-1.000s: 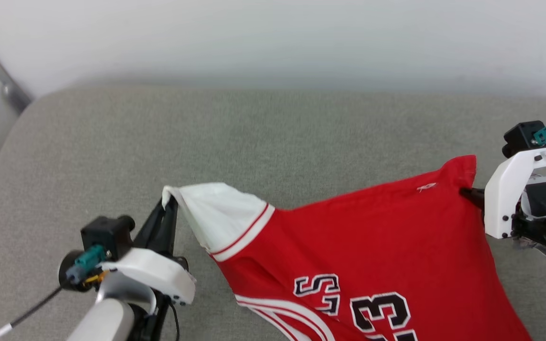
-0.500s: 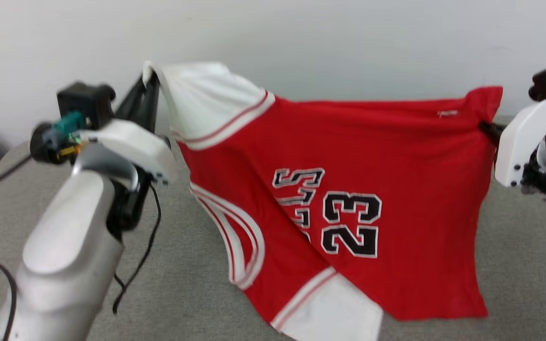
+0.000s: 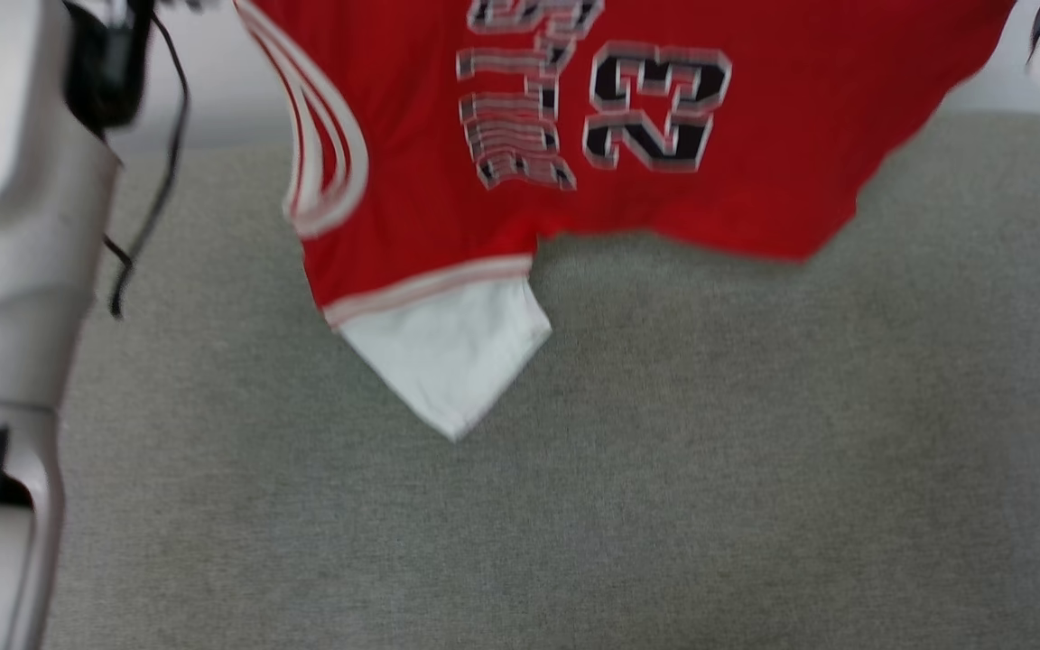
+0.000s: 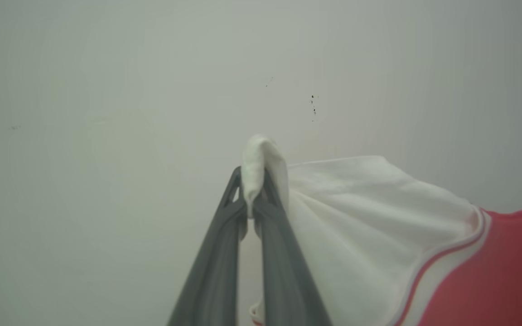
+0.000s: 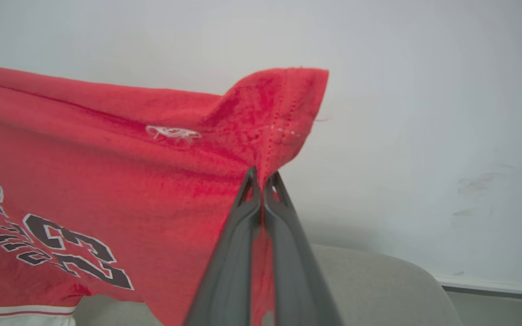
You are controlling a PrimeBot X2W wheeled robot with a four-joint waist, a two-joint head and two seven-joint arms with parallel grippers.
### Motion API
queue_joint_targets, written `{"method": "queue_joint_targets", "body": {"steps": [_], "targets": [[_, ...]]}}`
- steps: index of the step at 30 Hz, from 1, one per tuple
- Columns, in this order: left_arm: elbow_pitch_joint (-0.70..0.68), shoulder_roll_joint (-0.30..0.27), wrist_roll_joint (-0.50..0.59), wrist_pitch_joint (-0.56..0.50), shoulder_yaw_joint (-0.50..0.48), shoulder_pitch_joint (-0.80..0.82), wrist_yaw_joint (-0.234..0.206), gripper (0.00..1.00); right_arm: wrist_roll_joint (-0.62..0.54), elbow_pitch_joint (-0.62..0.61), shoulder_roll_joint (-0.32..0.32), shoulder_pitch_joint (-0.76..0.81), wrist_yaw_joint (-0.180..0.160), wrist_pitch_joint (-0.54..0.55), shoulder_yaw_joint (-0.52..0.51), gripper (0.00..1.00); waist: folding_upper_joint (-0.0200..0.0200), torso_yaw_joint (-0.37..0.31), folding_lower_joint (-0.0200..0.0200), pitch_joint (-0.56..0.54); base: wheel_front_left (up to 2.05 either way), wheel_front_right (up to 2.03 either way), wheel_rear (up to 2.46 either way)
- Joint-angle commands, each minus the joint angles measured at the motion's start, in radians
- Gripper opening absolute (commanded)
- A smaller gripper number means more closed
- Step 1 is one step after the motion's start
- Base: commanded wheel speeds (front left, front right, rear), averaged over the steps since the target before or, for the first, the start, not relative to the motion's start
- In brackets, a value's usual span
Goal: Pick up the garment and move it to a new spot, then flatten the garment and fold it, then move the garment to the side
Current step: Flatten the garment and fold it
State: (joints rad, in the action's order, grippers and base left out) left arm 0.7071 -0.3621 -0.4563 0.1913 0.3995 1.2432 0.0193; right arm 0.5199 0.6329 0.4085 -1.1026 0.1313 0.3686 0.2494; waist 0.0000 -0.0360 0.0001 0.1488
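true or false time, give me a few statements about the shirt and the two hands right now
1. The left hand is shut on a white sleeve of the garment. True.
2. The right hand is open and empty. False: it is shut on a red corner of the garment.
3. The garment lies flat on the grey cushion. False: it hangs from both hands.
4. A second white sleeve dangles lowest. True.

Red garment [image 3: 782, 135] w/ white sleeve, red-white stripe trim, black no. 23 outlined white — surface [image 3: 664, 506] grey, wall [image 4: 107, 90] off-white.
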Motion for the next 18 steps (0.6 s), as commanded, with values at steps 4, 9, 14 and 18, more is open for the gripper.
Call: {"method": "queue_joint_targets", "body": {"steps": [4, 9, 14, 18], "targets": [[0.051, -0.023, 0.019, 0.018, -0.013, 0.164, 0.009, 0.0, -0.022, -0.007, 0.002, -0.136, -0.001, -0.081, -0.009, 0.0, 0.0, -0.016, -0.0001, 0.162, 0.0, 0.0, 0.0], [0.073, -0.041, 0.045, 0.032, -0.017, 0.316, 0.0, 0.0, -0.04, 0.009, 0.004, -0.285, -0.001, -0.184, 0.005, 0.0, 0.0, -0.024, -0.0001, 0.276, 0.0, 0.0, 0.0], [0.073, -0.046, 0.055, 0.04, -0.021, 0.4, -0.004, 0.0, -0.04, 0.038, 0.004, -0.384, -0.001, -0.273, 0.034, 0.0, 0.0, -0.024, -0.0001, 0.35, 0.0, 0.0, 0.0], [0.08, -0.035, 0.052, 0.042, -0.023, 0.446, -0.01, 0.0, -0.027, 0.073, 0.007, -0.46, -0.001, -0.328, 0.071, 0.0, 0.0, -0.02, -0.0001, 0.408, 0.0, 0.0, 0.0]]}}
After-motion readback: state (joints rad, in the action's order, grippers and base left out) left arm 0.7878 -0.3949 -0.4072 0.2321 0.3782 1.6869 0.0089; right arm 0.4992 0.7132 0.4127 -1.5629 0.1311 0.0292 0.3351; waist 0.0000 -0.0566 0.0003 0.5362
